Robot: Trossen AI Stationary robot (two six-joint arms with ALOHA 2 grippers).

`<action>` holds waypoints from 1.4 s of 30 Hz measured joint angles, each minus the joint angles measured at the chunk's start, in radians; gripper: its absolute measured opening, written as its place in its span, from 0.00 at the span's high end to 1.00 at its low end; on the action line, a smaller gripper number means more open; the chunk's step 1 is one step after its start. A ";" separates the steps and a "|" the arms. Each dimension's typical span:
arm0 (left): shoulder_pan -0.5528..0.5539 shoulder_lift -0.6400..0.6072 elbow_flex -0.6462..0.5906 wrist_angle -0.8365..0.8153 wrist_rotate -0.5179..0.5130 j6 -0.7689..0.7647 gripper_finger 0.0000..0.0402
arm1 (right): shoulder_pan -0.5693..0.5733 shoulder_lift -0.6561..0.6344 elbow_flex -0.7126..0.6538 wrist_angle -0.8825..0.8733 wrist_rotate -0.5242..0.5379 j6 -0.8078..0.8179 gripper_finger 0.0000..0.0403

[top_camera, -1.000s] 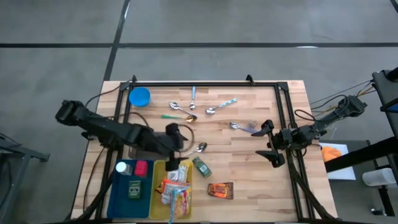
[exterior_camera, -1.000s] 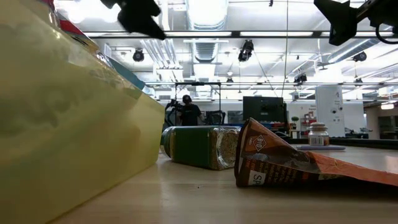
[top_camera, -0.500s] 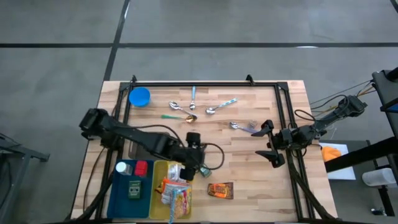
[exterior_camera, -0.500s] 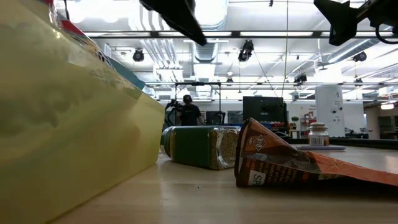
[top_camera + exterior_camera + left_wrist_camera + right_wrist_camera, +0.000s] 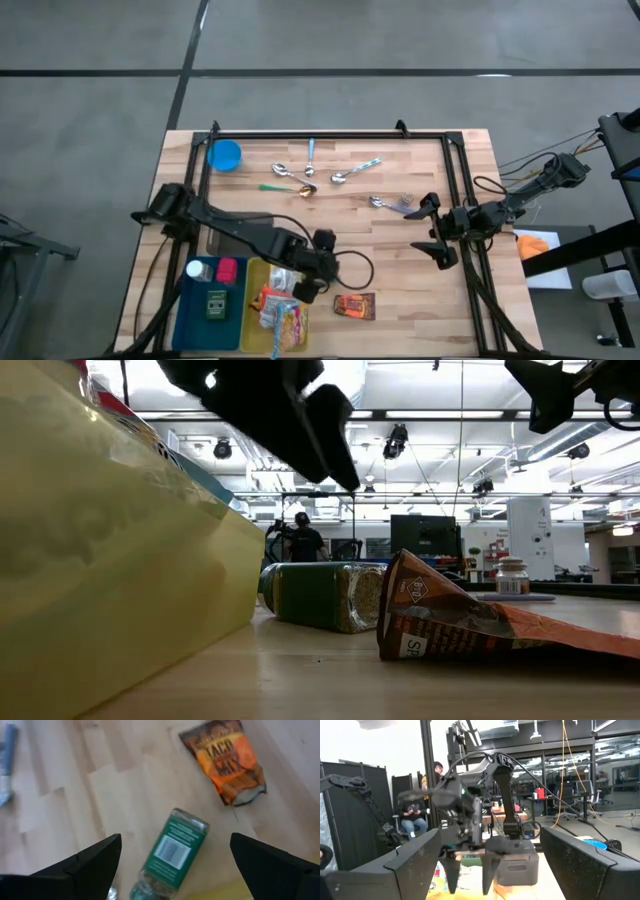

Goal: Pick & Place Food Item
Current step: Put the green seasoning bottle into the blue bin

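The yellow bin (image 5: 262,310) at the table's near edge serves as the landmark. It holds bright snack packets; in the low view its pale wall (image 5: 110,590) fills the near left and hides everything behind it. Touching its left side sits a blue bin (image 5: 195,310) with a green tin and small red and white items, too small to identify.

Just right of the yellow bin lies the green-labelled spice jar (image 5: 172,851), on its side on bare wood, with a white barcode patch showing; its lid end is cut off at the wrist picture's edge. The left gripper (image 5: 312,283) hangs directly above the jar, fingers spread wide and holding nothing, one finger near the yellow bin's right rim. In the high view the arm hides the jar completely.

A little farther right of the bin lies the orange-and-brown seasoning packet (image 5: 355,305), flat and apart from the jar, with open wood all round it. Its print seems to read "TACO", blurred; in the low view only "SP" shows at its base (image 5: 470,622).

Beyond the bin, the middle of the table (image 5: 400,250) is open board. Farther still, several spoons (image 5: 345,176) and a blue bowl (image 5: 224,155) lie near the far rail.

Well right of the bin, by the right rail, the right gripper (image 5: 437,230) waits, its fingers parted and empty.
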 joint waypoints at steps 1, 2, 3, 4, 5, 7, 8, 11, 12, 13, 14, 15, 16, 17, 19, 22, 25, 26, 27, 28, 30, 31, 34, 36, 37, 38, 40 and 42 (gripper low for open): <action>0.000 0.006 0.000 -0.001 0.006 0.002 0.07 | 0.000 0.000 0.000 0.000 0.000 0.000 0.16; 0.000 0.017 0.000 0.000 0.008 0.002 0.07 | 0.000 0.000 0.000 0.000 0.000 0.000 0.16; 0.000 0.025 0.000 0.009 0.012 0.002 0.07 | 0.000 0.000 0.000 0.000 0.000 0.000 0.16; 0.000 0.030 0.000 0.011 0.016 0.002 0.07 | 0.000 0.000 0.000 -0.001 0.000 0.000 0.16; 0.001 0.037 0.000 0.011 0.020 0.001 0.07 | 0.000 0.001 0.000 -0.001 0.000 0.000 0.16; 0.001 0.049 0.000 0.032 0.031 -0.002 0.07 | 0.000 0.000 0.000 -0.004 0.000 0.000 0.16; 0.001 0.056 0.000 0.034 0.034 -0.002 0.07 | 0.000 0.001 -0.001 -0.008 0.000 0.000 0.16; 0.001 0.075 0.000 0.055 0.039 0.002 0.07 | 0.000 0.001 -0.001 -0.017 0.000 0.000 0.16; 0.002 0.079 0.000 0.055 0.042 0.003 0.07 | 0.000 0.002 -0.001 -0.017 0.000 0.000 0.16; 0.004 0.085 -0.001 0.056 0.042 0.002 0.07 | 0.000 0.003 -0.001 -0.021 0.000 0.000 0.16; 0.006 0.092 -0.001 0.061 0.044 0.002 0.07 | 0.000 0.004 -0.002 -0.025 0.000 0.000 0.16; 0.006 0.096 -0.001 0.061 0.045 0.002 0.07 | 0.000 0.005 -0.002 -0.027 0.000 0.000 0.16; 0.006 0.103 -0.001 0.059 0.045 0.002 0.07 | 0.000 0.007 -0.002 -0.027 0.000 0.000 0.16; 0.007 0.110 -0.001 0.059 0.045 0.002 0.07 | 0.000 0.009 -0.002 -0.027 0.000 0.000 0.16; 0.011 0.121 -0.001 0.053 0.045 0.003 0.07 | 0.000 0.008 -0.002 -0.031 0.000 0.000 0.16; 0.021 0.138 -0.001 0.052 0.049 0.001 0.07 | 0.000 0.008 -0.002 -0.030 0.000 0.000 0.16; 0.031 0.148 -0.001 0.051 0.053 -0.003 0.07 | 0.000 0.008 -0.002 -0.030 0.000 0.000 0.16; 0.034 0.150 -0.001 0.051 0.057 -0.006 0.07 | 0.000 0.008 -0.002 -0.030 0.000 0.000 0.16; 0.037 0.150 -0.001 0.050 0.058 -0.010 0.07 | 0.000 0.008 -0.002 -0.030 0.000 0.000 0.16; 0.040 0.150 -0.001 0.049 0.061 -0.015 0.07 | 0.000 0.008 -0.002 -0.030 0.000 0.000 0.16; 0.043 0.150 -0.001 0.047 0.071 -0.020 0.07 | 0.000 0.008 -0.002 -0.030 0.000 0.000 0.16; 0.044 0.150 -0.001 0.046 0.072 -0.021 0.07 | 0.000 0.008 -0.002 -0.030 0.000 0.000 0.16; 0.044 0.150 -0.001 0.045 0.072 -0.020 0.07 | 0.000 0.008 -0.002 -0.030 0.000 0.000 0.16; 0.044 0.150 -0.001 0.044 0.072 -0.021 0.07 | 0.000 0.008 -0.002 -0.030 0.000 0.000 0.16; 0.044 0.150 -0.001 0.044 0.072 -0.021 0.07 | 0.000 0.008 -0.002 -0.030 0.000 0.000 0.16; 0.044 0.150 -0.001 0.044 0.072 -0.020 0.08 | 0.000 0.008 -0.002 -0.030 0.000 0.000 0.16; 0.044 0.150 -0.001 0.043 0.072 -0.020 0.11 | 0.000 0.008 -0.002 -0.030 0.000 0.000 0.16; 0.044 0.150 -0.001 0.042 0.072 -0.020 0.15 | 0.000 0.008 -0.002 -0.030 0.000 0.000 0.16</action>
